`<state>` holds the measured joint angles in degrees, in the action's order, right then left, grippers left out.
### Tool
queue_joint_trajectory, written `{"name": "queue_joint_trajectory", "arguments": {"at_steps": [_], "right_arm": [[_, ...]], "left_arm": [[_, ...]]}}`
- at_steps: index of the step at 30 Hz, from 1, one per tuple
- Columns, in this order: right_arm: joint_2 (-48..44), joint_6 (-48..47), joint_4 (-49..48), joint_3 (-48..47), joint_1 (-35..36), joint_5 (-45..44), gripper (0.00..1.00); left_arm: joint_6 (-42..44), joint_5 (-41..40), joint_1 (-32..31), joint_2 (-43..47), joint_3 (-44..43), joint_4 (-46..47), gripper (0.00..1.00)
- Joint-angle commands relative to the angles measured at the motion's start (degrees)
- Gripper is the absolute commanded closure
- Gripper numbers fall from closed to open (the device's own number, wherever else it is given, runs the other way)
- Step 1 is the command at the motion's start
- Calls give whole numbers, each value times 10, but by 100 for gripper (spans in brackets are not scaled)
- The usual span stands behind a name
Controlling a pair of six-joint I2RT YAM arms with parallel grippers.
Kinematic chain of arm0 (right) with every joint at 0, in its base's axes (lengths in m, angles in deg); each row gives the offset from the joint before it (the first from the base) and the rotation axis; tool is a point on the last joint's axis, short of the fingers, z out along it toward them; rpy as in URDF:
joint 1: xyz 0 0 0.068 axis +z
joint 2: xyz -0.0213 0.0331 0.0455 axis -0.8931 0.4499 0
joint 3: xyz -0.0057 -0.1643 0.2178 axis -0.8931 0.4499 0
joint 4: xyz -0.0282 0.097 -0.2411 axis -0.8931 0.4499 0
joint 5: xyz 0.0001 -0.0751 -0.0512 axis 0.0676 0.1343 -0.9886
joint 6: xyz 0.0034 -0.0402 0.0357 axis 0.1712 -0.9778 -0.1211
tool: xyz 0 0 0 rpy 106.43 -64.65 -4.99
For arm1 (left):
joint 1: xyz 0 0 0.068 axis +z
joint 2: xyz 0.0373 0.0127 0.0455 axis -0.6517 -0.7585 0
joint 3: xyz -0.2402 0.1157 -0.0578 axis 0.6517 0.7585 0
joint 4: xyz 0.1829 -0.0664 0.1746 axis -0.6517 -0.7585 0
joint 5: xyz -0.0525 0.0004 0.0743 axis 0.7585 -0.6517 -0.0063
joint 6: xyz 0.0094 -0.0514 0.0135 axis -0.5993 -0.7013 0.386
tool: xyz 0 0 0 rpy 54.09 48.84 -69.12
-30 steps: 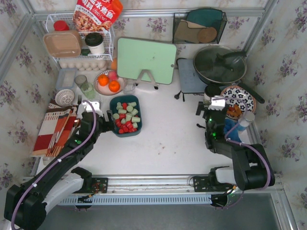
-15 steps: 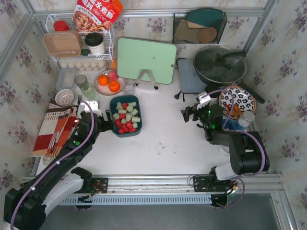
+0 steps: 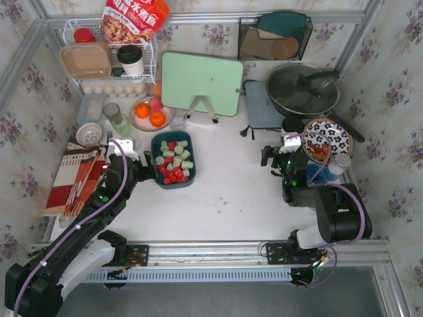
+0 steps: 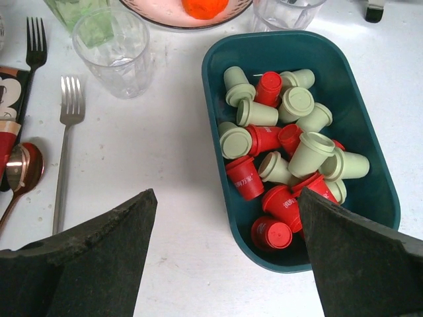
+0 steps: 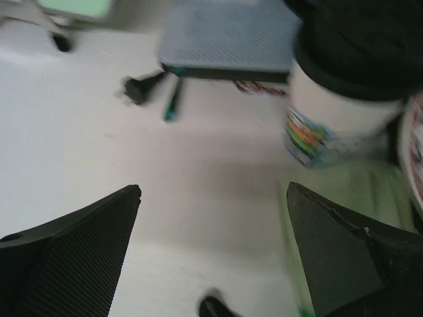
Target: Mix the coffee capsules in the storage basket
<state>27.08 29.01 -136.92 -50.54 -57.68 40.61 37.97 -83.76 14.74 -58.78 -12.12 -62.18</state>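
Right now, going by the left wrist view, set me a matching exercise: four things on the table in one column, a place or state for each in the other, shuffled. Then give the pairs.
Things:
1. storage basket
2. fork
3. orange
4. clear glass

Places or states:
A. on the pink plate
B. standing upright, left of the storage basket
C. lying flat beside a spoon
D. holding red and pale green coffee capsules

Pairs: 1-D, 2-C, 3-A, 4-B
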Motion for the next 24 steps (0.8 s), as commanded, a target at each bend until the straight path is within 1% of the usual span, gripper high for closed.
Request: {"name": "queue_joint_trajectory", "arguments": {"at_steps": [1,2,3,4,5,7,8,9,10,11,12,13,14,15,17,18,20,21,22,24], "right_arm": [[62,11,-265,76,-33,-69,0],[59,12,-284,96,-38,-51,0],[41,7,-268,105,-39,-35,0],[53,-3,-302,109,-38,-11,0],[65,-14,-316,110,-38,15,0],[46,-17,-254,96,-38,16,0],[61,-16,-281,94,-38,17,0],[55,-15,-274,94,-38,12,0],[47,-7,-249,92,-38,-5,0],[55,2,-266,93,-38,-29,0],[60,10,-272,92,-38,-51,0],[51,15,-253,91,-38,-64,0],[51,18,-258,91,-38,-71,0],[58,20,-263,88,-38,-77,0],[53,20,-212,68,-38,-77,0],[56,16,-223,72,-37,-69,0],[55,9,-215,67,-37,-54,0],[56,9,-208,66,-37,-51,0],[55,9,-216,69,-37,-51,0],[56,9,-211,66,-38,-49,0]], "left_arm": [[17,-14,0,9,-2,-1,10],[23,-15,0,15,-1,0,10],[32,-16,0,18,3,5,9],[39,-18,0,23,10,13,9],[46,-22,0,28,17,24,9],[65,-29,0,44,39,50,8],[77,-34,0,57,53,66,8],[94,-46,0,69,69,89,6],[113,-69,0,79,86,123,2],[141,-91,0,87,109,162,1],[173,-118,0,90,135,214,1],[226,-150,0,83,162,277,1],[263,-170,2,69,184,319,1],[283,-191,9,47,194,347,1],[263,-220,46,-19,172,321,1],[244,-204,71,-55,163,308,1],[218,-151,117,-153,140,324,0],[213,-147,124,-183,109,292,0],[208,-117,139,-207,84,265,0],[203,-48,171,-247,59,275,0]]}}
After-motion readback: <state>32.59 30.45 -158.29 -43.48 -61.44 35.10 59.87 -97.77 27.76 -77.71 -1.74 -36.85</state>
